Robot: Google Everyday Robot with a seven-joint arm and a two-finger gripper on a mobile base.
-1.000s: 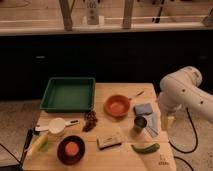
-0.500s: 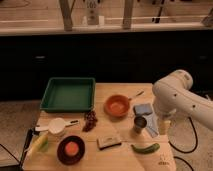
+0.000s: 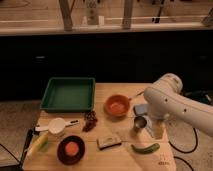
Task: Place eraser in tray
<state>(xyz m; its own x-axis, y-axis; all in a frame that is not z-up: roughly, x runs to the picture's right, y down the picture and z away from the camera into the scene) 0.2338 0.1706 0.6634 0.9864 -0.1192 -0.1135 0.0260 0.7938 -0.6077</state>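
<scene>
- I see a round orange bowl (image 3: 117, 105) near the middle of the wooden tabletop (image 3: 115, 159).
- A blue-grey cloth (image 3: 140, 109) lies just right of the bowl.
- A small metal cup (image 3: 139, 123) stands just left of the hand (image 3: 156, 127), which hangs high over the right side.
- A long green vegetable (image 3: 145, 148) lies at front right.
- A dark plate (image 3: 70, 149) at front left holds something orange.
- On my left are a white cup (image 3: 56, 125), a yellow-green item (image 3: 39, 144) and a dark cluster (image 3: 90, 120).

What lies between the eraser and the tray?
A dark bunch lies between eraser and tray, seen in the camera view. The gripper hangs beside the cup.
</scene>
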